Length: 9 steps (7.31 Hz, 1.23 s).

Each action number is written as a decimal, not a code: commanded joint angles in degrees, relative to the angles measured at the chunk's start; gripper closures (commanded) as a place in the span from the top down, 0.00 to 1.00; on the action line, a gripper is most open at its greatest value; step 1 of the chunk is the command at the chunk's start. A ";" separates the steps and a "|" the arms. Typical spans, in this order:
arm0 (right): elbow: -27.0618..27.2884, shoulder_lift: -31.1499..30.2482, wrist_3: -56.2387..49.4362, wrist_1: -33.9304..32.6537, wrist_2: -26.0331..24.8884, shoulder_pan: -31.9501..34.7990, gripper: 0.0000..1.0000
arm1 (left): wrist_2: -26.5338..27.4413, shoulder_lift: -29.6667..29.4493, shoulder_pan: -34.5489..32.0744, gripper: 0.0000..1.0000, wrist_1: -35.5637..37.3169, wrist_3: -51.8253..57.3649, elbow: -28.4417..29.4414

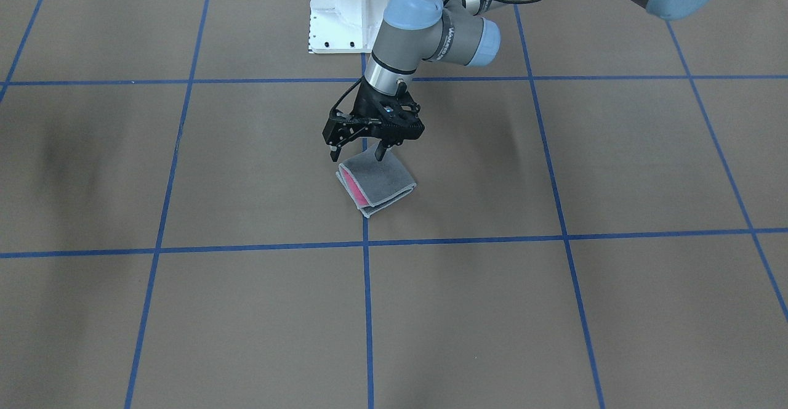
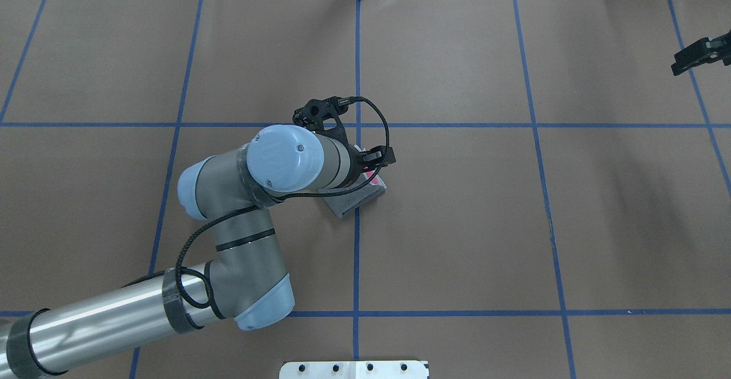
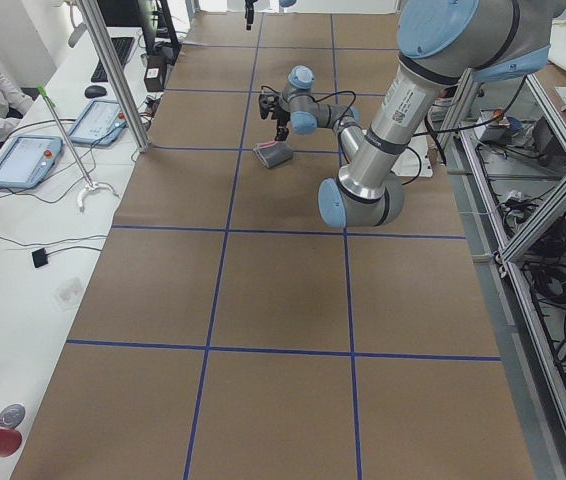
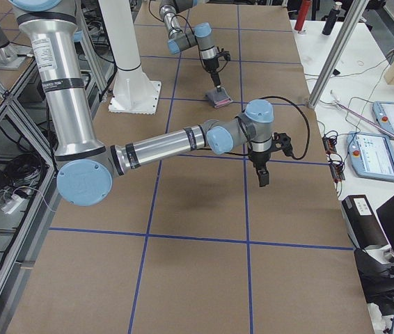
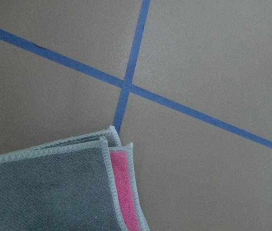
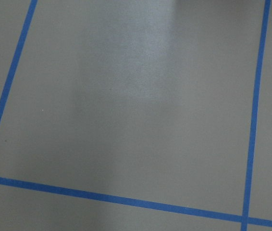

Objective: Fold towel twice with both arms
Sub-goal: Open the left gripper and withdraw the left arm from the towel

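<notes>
While the left arm (image 1: 431, 33) hangs over the towel (image 1: 378, 182), I read the job as all but done. The towel sits on the worktop as a small grey packet with several stitched edges stacked, and a pink strip peeks out at one open side. It lies just on the robot's side of the tape cross (image 1: 365, 241), astride the tape line (image 1: 365, 227) that runs from that cross towards the base (image 1: 345, 8).

The left jaws are spread wide and hold nothing, poised right over the towel. I can't tell whether either tip touches the top layer.

So the step, as I judge it, is letting go and clearing out. To do that well I'd go straight up with no sideways drift, so that no tip drags the top layer and springs the fold.

The right arm (image 4: 169, 146) sits well away from the cross, and I can't tell whether its jaws are wide or narrow.
</notes>
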 commanded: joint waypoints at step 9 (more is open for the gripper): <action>-0.22 -12.15 -36.93 -21.02 4.14 19.52 1.00 | -31.98 30.61 -48.25 1.00 25.46 81.51 -13.32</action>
